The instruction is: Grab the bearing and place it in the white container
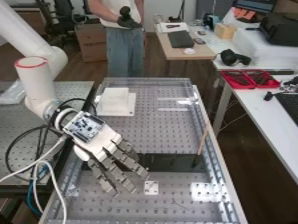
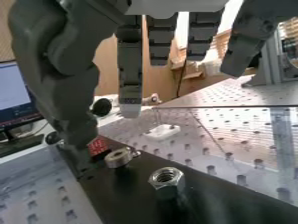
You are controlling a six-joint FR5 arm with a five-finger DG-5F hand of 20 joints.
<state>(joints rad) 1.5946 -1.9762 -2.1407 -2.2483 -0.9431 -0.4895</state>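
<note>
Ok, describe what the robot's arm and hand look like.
The arm is smooth, white and tubular, with rounded joints and a red ring on one of them. The hand has a pale body and segmented dark grey fingers. A small circuit board sits near the wrist, with white cables and black ones running beside the arm.

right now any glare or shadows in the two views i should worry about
High view: white glare washes out a patch of the perforated bench; wrist view: bright glints on the bearing and hex nut, dark reflections or shadows below both, can't tell which.
</note>
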